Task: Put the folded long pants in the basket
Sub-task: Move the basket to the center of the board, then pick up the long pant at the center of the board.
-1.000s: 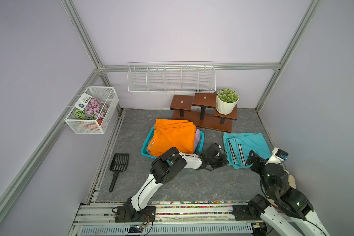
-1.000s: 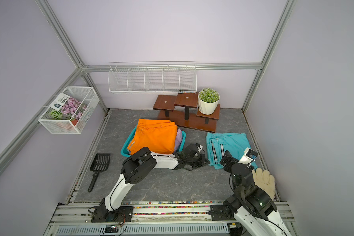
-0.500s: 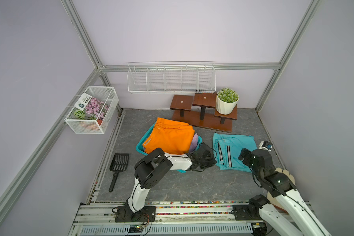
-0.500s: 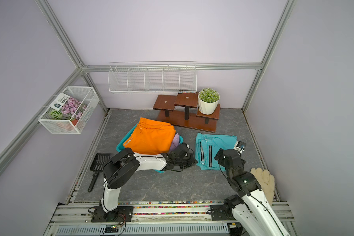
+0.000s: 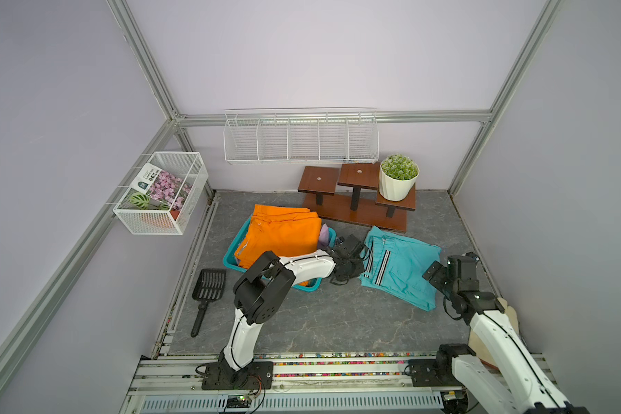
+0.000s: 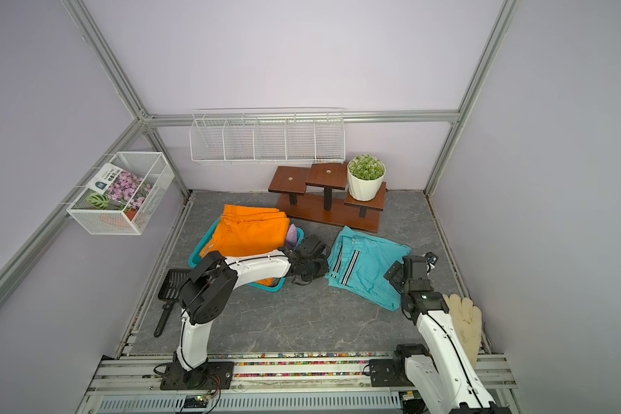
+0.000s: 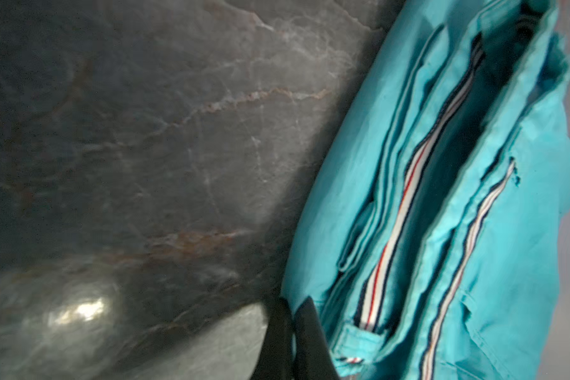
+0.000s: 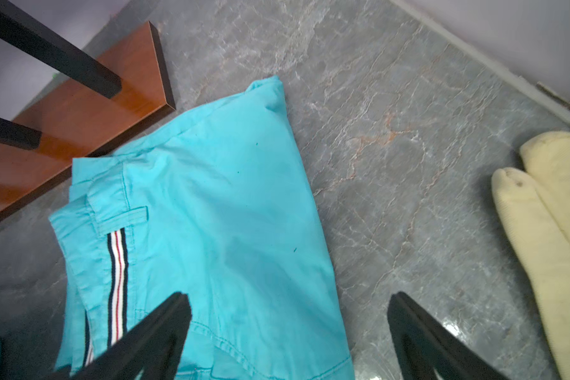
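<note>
— Turquoise plastic, the basket (image 5: 232,258) sits left of centre on the grey floor (image 5: 319,322), with the orange pants (image 5: 284,233) heaped in it and overhanging its rim. How far along?

— Mostly done, I'd judge. A sliver of the lilac pants (image 5: 324,234) shows under the orange; no tan bundle is visible, perhaps buried. The turquoise striped pants (image 5: 400,276) lie on the floor just right of the basket, not yet in.

— And the arms?

— The left gripper (image 7: 292,316) has its jaws pressed together at the waistband corner; whether cloth is caught, I cannot tell. The right gripper (image 8: 290,329) hangs over the opposite edge, jaws spread wide, holding nothing.

— Anything in the way?

— Wire rack (image 5: 302,143) and wire box (image 5: 147,222) hang on the walls, well apart. The wooden stand (image 5: 318,179) with its potted plant (image 5: 398,179) is just behind the pants; the left arm (image 5: 302,267) lies across the basket's near corner. Scoop (image 5: 208,286) and glove (image 6: 463,319) lie aside.
</note>
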